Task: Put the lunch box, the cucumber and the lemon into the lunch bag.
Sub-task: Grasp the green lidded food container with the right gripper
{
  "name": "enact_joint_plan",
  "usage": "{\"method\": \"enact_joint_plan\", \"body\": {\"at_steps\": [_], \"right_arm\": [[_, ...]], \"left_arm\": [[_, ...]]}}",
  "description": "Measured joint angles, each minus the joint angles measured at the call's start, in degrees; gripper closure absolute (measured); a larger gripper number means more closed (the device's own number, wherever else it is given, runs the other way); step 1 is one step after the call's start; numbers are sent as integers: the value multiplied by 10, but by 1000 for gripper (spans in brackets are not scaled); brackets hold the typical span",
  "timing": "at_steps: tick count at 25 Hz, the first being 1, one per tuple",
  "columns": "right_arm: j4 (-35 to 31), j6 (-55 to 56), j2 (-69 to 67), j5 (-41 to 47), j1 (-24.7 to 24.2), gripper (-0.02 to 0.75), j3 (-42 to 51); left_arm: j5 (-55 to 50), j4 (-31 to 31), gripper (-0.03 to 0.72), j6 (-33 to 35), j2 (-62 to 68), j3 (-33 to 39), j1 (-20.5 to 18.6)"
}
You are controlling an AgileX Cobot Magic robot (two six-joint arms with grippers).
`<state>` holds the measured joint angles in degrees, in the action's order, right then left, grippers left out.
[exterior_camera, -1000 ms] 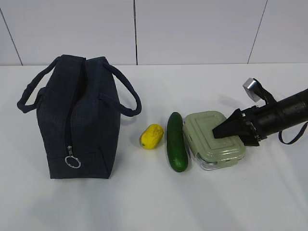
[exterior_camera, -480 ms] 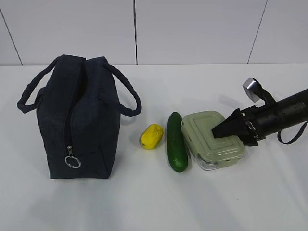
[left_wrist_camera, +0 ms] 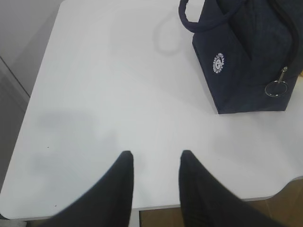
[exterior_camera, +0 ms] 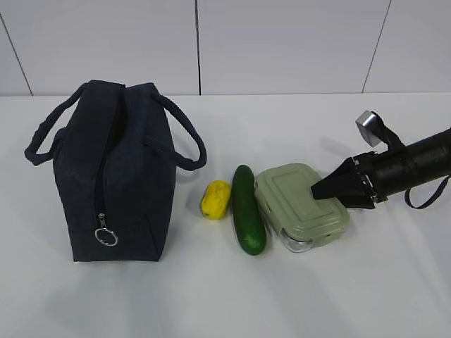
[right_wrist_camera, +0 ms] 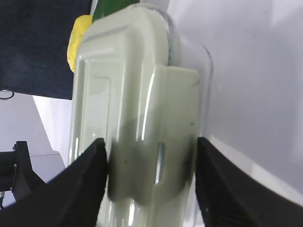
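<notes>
Right gripper point(right_wrist_camera: 149, 189): jaws spread, straddling the near end of the clear, sage-green-lidded lunch box point(exterior_camera: 301, 205) on the white table point(exterior_camera: 296, 296), likely set to clamp. Dark green cucumber point(exterior_camera: 247, 208) touches it; yellow lemon point(exterior_camera: 215, 198) beside. Navy fabric lunch bag point(exterior_camera: 116, 176) stands left. Left gripper point(left_wrist_camera: 155, 163) idle, jaws open and empty.

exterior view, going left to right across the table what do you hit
lunch bag → lemon → cucumber → lunch box → right tool, at the box's right end
</notes>
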<state>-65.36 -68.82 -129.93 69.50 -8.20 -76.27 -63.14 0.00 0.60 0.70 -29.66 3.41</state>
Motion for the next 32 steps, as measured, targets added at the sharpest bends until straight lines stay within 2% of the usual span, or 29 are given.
{"method": "enact_joint_plan", "body": {"at_steps": [9,12,21,24,32], "right_arm": [[0,2,0,1,0,318,0],[0,4,0,1,0,321,0],[0,10,0,1,0,324,0],[0,12,0,2,0,325,0],[0,13,0,3,0,326,0]], "left_arm": [[0,0,452,9,5,0,0],[0,-27,452,23,34,-9,0],[21,-133,435,58,277,-96,0],[37,-169,423,93,361,-136,0],[49,-270,309,172,591,-226,0]]}}
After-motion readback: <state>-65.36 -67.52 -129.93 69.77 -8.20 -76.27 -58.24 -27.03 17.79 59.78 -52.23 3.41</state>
